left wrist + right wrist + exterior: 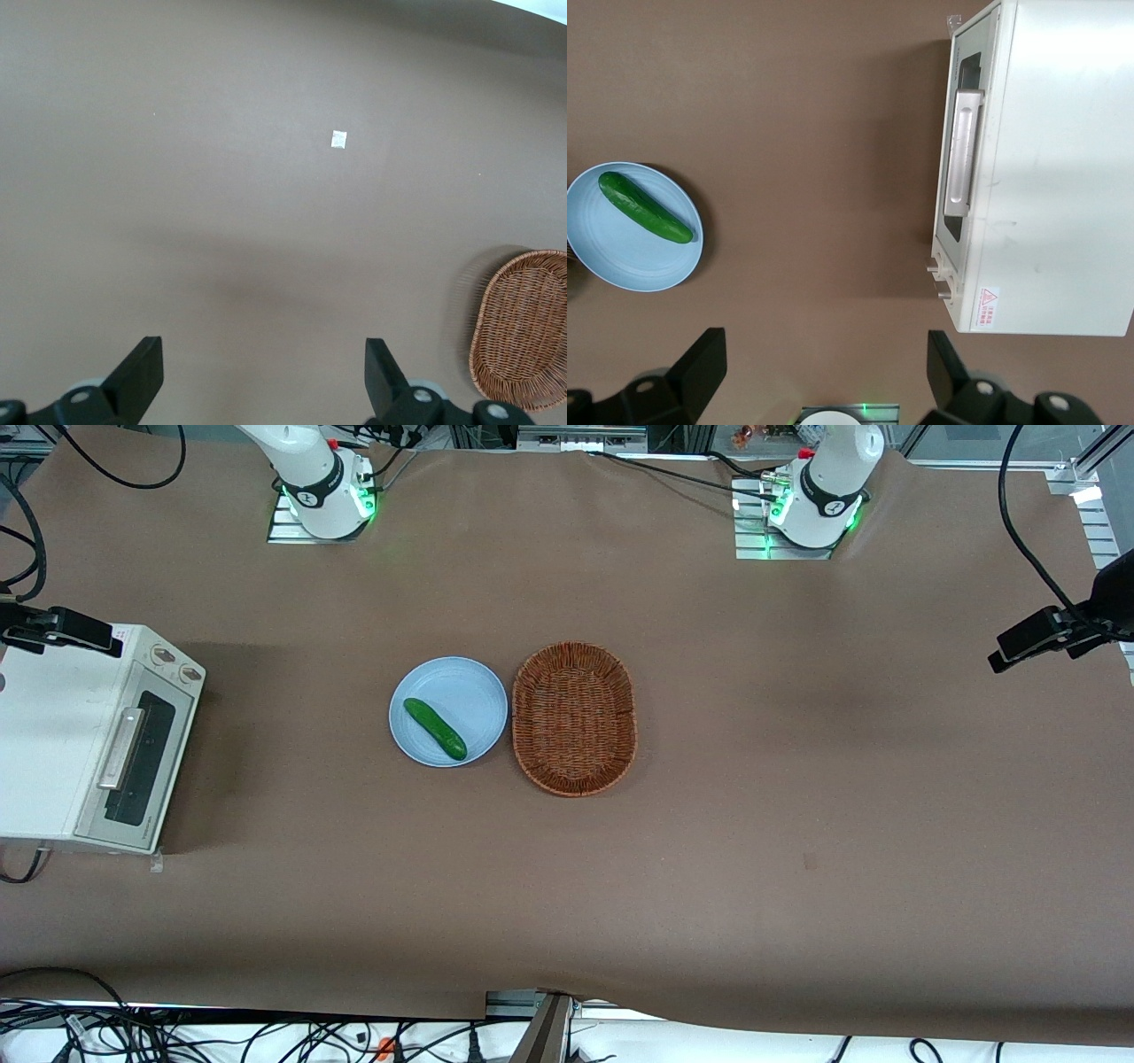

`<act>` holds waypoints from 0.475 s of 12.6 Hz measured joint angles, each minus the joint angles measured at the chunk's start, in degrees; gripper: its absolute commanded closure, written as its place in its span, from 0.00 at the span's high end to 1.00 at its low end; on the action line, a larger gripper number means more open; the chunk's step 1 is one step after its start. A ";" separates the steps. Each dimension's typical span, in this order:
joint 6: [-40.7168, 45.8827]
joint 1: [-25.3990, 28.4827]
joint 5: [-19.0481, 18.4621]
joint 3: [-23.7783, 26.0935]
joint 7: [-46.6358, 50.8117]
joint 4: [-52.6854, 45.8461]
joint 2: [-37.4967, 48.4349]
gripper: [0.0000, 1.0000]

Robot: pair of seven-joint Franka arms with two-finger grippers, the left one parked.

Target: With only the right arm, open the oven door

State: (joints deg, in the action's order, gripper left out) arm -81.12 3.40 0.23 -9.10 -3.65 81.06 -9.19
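The white two-knob toaster oven (53, 735) stands at the working arm's end of the table. Its oven door (142, 757) is shut, with the silver bar handle (121, 748) across the dark glass. The right wrist view looks down on the same oven door (961, 226) and handle (963, 152). The base and lowest link of the right arm (310, 469) show in the front view; the gripper is at the left edge of that view. In the right wrist view the gripper (826, 354) hangs high above bare table, open and holding nothing, well apart from the oven.
A light blue plate (416, 691) holding a green cucumber (435, 728) lies mid-table, beside an oval wicker basket (574, 717). The black right gripper shows against the oven's top in the front view. The other gripper sits at the parked arm's end.
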 measured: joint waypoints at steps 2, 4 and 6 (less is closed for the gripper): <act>0.04 0.00 0.00 0.00 -0.09 0.05 -0.06 1.00; 0.05 0.01 0.00 0.02 -0.16 0.10 -0.10 1.00; 0.08 0.03 0.00 0.07 -0.27 0.13 -0.10 1.00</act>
State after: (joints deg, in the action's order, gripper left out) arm -81.04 3.44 0.23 -9.03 -3.92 81.19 -9.29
